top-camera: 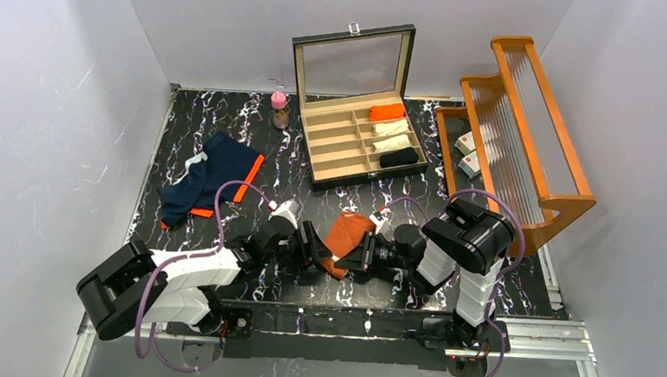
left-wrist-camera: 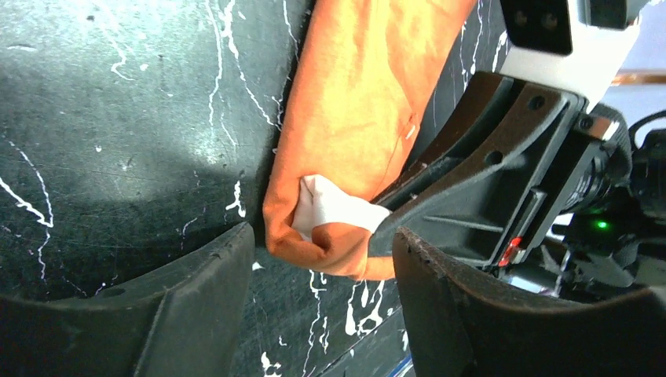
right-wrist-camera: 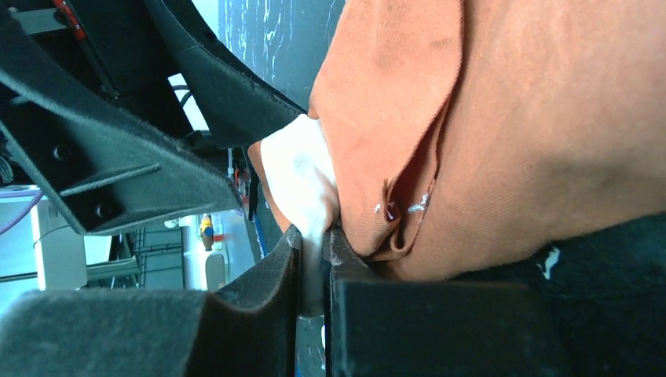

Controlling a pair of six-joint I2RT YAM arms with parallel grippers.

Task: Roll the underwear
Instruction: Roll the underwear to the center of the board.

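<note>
On marbled tabletop [top-camera: 229, 117], right gripper [right-wrist-camera: 314, 236] pinches rust-orange underwear [right-wrist-camera: 534, 141].

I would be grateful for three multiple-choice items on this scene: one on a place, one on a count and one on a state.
1. Where does the navy underwear lie?
A) on the table, left of the compartment box
B) inside that box
C) hanging off the table's near edge

2. How many rolled cloths sit in the box?
A) two
B) four
C) six

3. What is the right gripper doing?
A) open above the table
B) shut on the white waistband of the rust-orange underwear
C) shut on the navy underwear

Key: 1 A, it lies spread left of the box; 2 B, one orange, two cream, one black; 3 B, the wrist view shows the band pinched.
</note>
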